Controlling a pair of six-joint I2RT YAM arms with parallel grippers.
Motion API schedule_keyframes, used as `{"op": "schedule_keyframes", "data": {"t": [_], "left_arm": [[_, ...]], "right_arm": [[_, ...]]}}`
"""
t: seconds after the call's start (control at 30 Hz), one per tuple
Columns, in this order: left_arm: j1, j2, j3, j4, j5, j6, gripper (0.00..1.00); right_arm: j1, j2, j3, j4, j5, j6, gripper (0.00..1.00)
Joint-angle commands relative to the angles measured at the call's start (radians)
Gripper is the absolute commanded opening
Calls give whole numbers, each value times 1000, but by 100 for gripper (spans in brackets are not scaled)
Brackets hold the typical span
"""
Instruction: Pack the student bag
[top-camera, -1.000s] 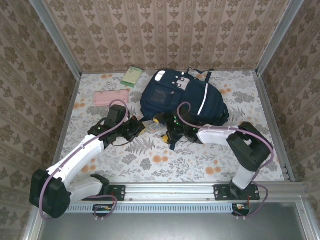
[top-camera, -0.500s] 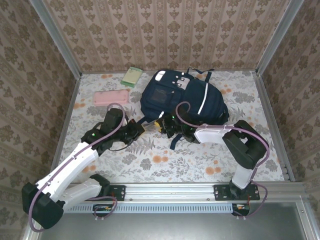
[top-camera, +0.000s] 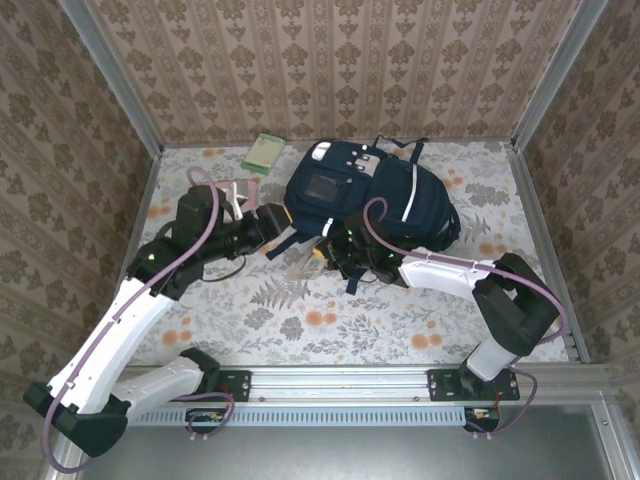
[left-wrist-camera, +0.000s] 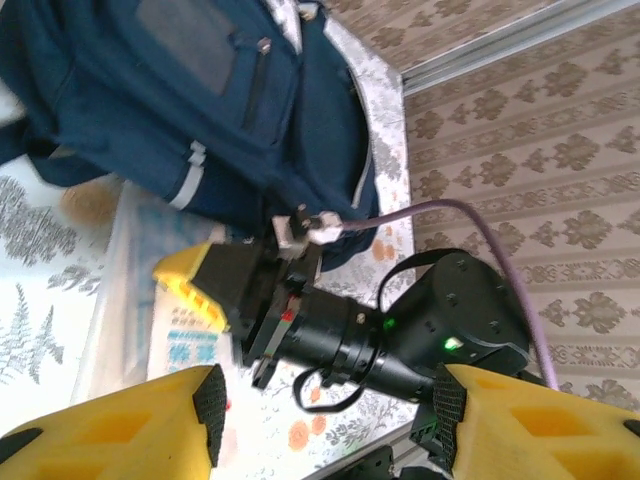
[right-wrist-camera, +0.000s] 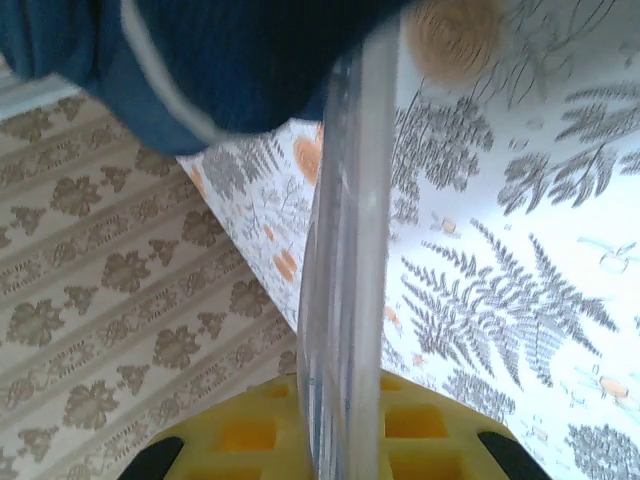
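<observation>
Navy fabric with thin white stripes marks the bag (top-camera: 350, 205). We see it lying flat at the far middle of the floral table (top-camera: 330, 320), with both grippers at its near-left edge. The left gripper (left-wrist-camera: 325, 405) hovers there with its yellow fingers (left-wrist-camera: 130, 425) spread wide and nothing between them. The right gripper (top-camera: 322, 255) is clamped on a clear plastic packet (left-wrist-camera: 140, 300) whose far end meets the bag's near edge. From the right wrist we see the packet's thin edge running over the yellow pads (right-wrist-camera: 240, 440). We cannot tell whether the packet is lifted. A green book (top-camera: 263, 152) lies just beside the bag's far-left corner.
</observation>
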Motion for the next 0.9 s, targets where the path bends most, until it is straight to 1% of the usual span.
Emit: {"op": "schedule_keyframes", "data": {"t": [0.0,0.2,0.27,0.37,0.47,0.57,0.63,0.7,0.73,0.8,0.87], "left_arm": [[12,44,99,-61,1,104,60],[55,170,231,-59,73,174,60],[64,219,288,-73,88,202,61],[64,305,390,-110,94,278,61],[62,389,459,-117,96,322,61],[51,478,517,-101,104,356,61],[42,545,560,-95,108,375,61],[35,605,586,-67,128,393,61],[28,641,604,-50,140,400,62],[7,726,642,-19,171,430,61],[-19,827,706,-12,198,443,61]], "right_arm": [[15,-69,53,15,-33,-58,0],[22,-113,59,-9,-74,-94,0],[20,-133,52,-31,-69,-113,0],[8,-187,40,-82,-34,-170,0],[-42,-251,66,-172,-15,-281,0],[-140,-301,92,-263,-13,-412,0],[-224,-341,86,-284,-12,-507,0],[-307,-385,87,-321,15,-609,0],[-348,-412,89,-352,51,-689,0],[-424,-457,90,-415,151,-802,0],[-508,-494,73,-455,250,-832,0]]}}
